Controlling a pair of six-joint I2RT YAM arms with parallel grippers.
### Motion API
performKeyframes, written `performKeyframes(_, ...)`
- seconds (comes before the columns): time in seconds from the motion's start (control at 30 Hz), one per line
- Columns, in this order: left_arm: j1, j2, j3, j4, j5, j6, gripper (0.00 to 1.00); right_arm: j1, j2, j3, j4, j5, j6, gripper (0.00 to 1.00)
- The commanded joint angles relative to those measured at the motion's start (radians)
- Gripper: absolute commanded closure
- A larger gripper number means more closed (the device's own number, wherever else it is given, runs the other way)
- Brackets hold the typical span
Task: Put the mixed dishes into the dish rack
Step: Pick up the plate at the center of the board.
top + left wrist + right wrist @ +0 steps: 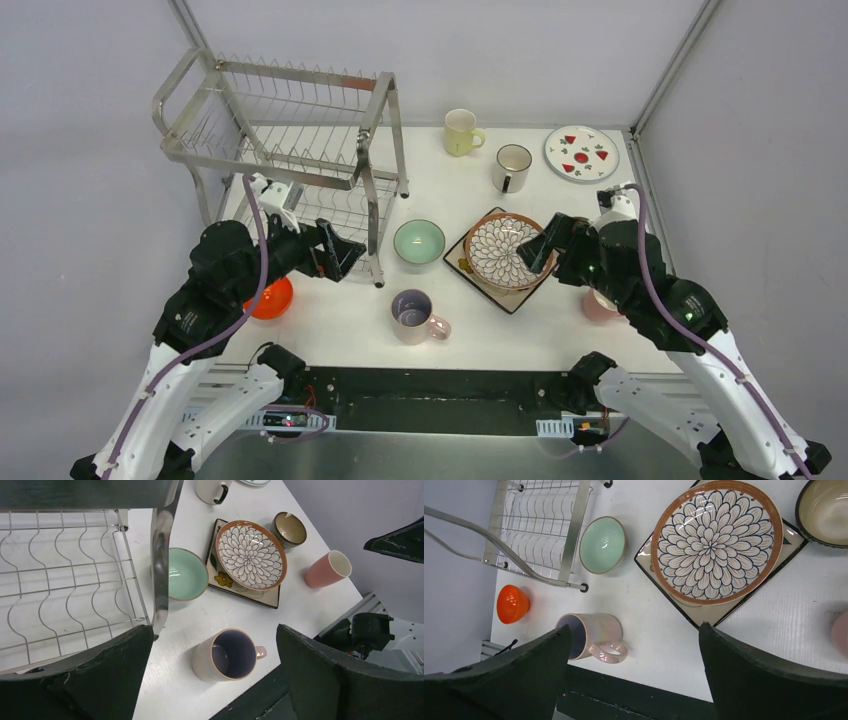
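The silver dish rack stands empty at the back left. My left gripper is open and empty beside the rack's front post, above the lilac mug. My right gripper is open and empty over the right edge of the petal-pattern plate, which lies on the flowered square plate. The mint bowl, orange bowl, yellow mug, white mug and red-fruit plate sit on the table. The pink mug and brown bowl lie under my right arm.
The rack's front corner post stands close to my left fingers. The table's near edge is a black rail. Grey walls and slanted frame posts close in the back and sides.
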Motion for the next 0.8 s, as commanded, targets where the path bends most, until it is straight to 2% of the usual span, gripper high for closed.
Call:
performKeyframes(0.0, -0.006, -0.008, -0.013, 0.002, -0.004, -0.011, 0.01, 0.004, -0.022, -0.015, 0.000, 0.013, 0.014, 0.00)
performKeyframes(0.3, -0.007, -0.017, -0.074, 0.001, -0.012, -0.016, 0.01, 0.004, -0.015, -0.076, -0.012, 0.028, 0.080, 0.00)
performKeyframes(0.5, -0.006, -0.048, -0.156, 0.001, -0.014, -0.028, 0.01, 0.003, 0.046, -0.092, -0.034, 0.017, 0.126, 0.01)
performKeyframes(0.63, -0.006, -0.063, -0.212, 0.001, -0.011, -0.045, 0.01, 0.004, 0.108, -0.111, -0.009, -0.050, 0.142, 0.10)
performKeyframes(0.77, -0.006, -0.059, -0.237, 0.000, -0.003, -0.017, 0.02, 0.005, 0.189, -0.144, 0.104, -0.188, 0.146, 0.25)
